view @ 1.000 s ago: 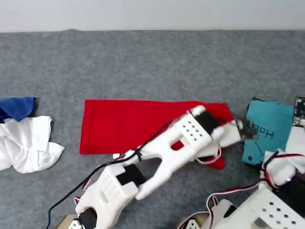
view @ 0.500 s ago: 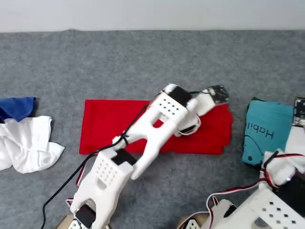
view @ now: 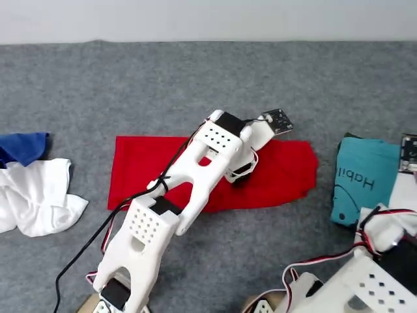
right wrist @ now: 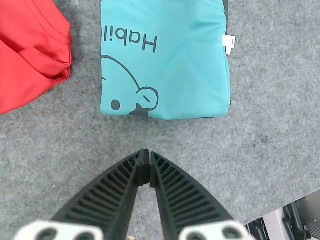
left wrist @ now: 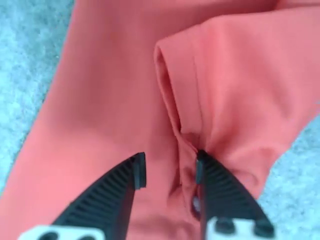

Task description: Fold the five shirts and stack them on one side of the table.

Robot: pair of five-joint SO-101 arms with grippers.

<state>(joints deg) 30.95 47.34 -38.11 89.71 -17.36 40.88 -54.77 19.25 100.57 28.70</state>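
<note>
A grey felt table (view: pixel 195 85) meets a white wall (view: pixel 208 19); left gripper (left wrist: pixel 170 162) released over red shirt (left wrist: pixel 100 100), right gripper (right wrist: pixel 145 160) clenched empty.

I can make out print on one item, the teal shirt (right wrist: pixel 165 60). It carries a single line of dark lettering (right wrist: pixel 129 39) next to a drawn cartoon face (right wrist: pixel 132 102). In the high view the line is upside down. A small white tag (right wrist: pixel 229 42) at the shirt's edge is too small for me to read.
</note>
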